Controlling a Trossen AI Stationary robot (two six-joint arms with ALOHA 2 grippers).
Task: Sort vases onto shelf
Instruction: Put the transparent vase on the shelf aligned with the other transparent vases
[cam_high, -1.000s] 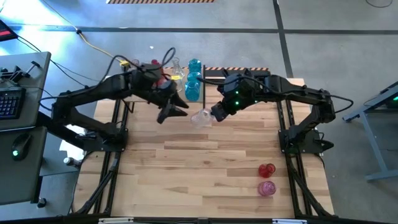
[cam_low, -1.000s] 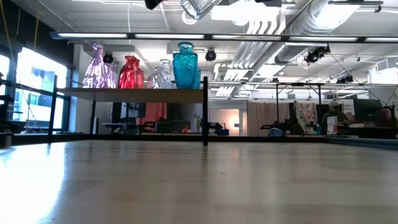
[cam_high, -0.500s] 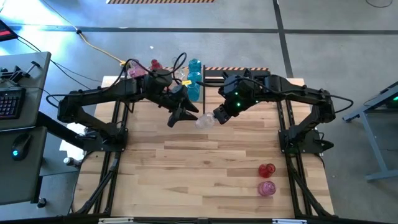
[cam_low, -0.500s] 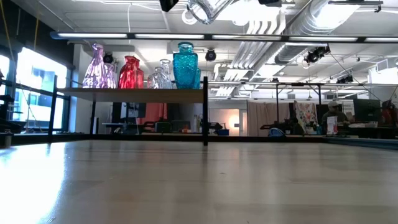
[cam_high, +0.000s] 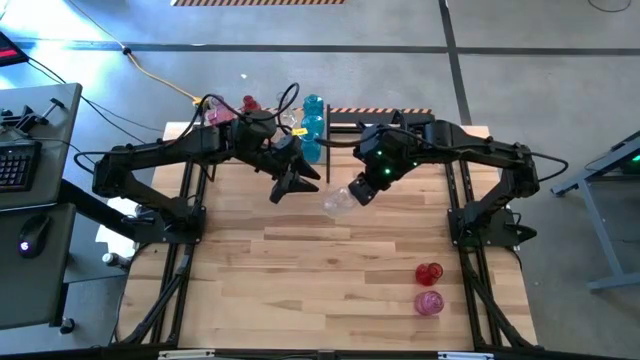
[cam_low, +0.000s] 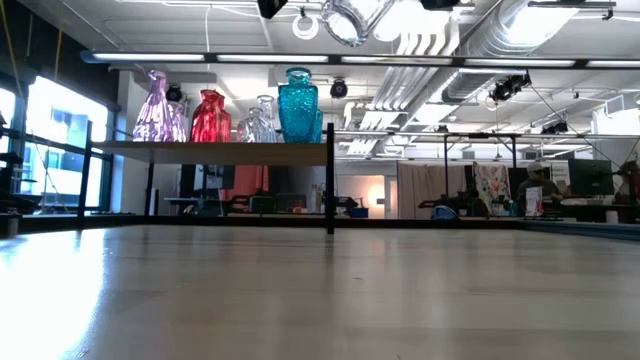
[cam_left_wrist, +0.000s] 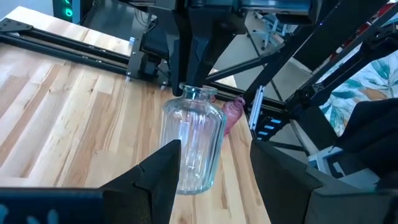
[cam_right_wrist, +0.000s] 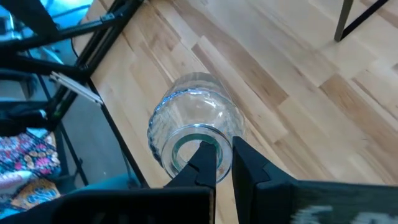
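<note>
A clear ribbed glass vase (cam_high: 338, 202) hangs high over the middle of the table from my right gripper (cam_high: 360, 190), which is shut on it. My left gripper (cam_high: 297, 184) stands open just to its left, fingers pointing at the vase body (cam_left_wrist: 193, 146) without touching it. On the shelf (cam_low: 225, 150) at the far left stand a pink vase (cam_low: 155, 108), a red one (cam_low: 210, 117), clear ones (cam_low: 260, 120) and teal ones (cam_low: 297, 105). Another red vase (cam_high: 429, 273) and another pink vase (cam_high: 428, 302) stand on the tabletop at the near right. My right gripper holds the clear vase by the rim of its mouth (cam_right_wrist: 186, 144), one finger (cam_right_wrist: 205, 163) inside the neck and the other outside. The fingers slant down from the table's right. The vase hangs tilted below them, base toward the left arm, lifted well clear of the table.
The shelf's black frame post (cam_low: 330, 175) stands near the table's far middle. Both arms' dark links (cam_high: 470, 150) span the far half of the table. The near-left tabletop (cam_high: 280, 290) shows bare planks.
My left gripper has moved toward the table's right, toward the hanging vase, then stopped. My right gripper has tipped further downward, and the clear vase has swung a little toward the near right, still clear of the table.
</note>
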